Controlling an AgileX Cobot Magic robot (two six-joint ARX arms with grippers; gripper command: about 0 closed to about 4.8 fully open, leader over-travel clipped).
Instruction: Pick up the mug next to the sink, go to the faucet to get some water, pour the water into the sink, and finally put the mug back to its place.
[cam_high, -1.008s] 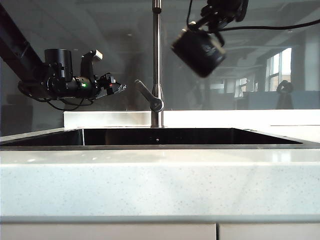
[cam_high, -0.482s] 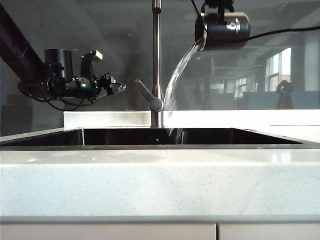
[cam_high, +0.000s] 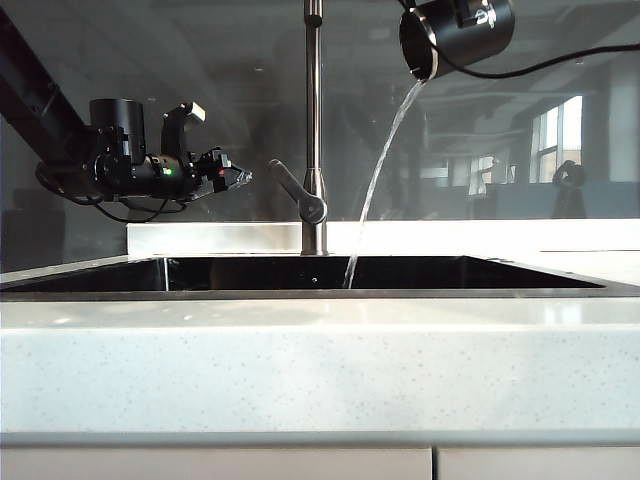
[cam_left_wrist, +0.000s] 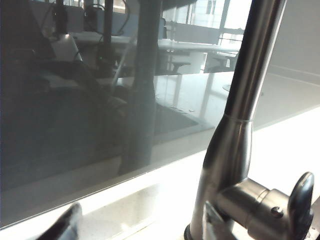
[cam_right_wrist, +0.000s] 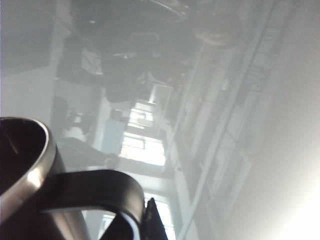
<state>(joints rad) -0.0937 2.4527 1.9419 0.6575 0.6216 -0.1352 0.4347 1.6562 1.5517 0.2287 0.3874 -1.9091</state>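
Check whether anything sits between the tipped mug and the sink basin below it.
Nothing visible does. The mug, held high by the right gripper, pours a free stream into the sink; the faucet stands left of it, the open left gripper farther left.

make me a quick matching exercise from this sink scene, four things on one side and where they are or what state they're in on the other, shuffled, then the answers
Things
1. mug
2. left gripper
3. faucet
4. sink

Places or states
A. dark basin catching the falling stream of water
B. upright steel pipe at the middle, behind the basin
C. tipped over high at upper right, water running from its rim, held by the right gripper
D. open, empty, hovering level left of the lever

Pairs: 1-C, 2-D, 3-B, 4-A
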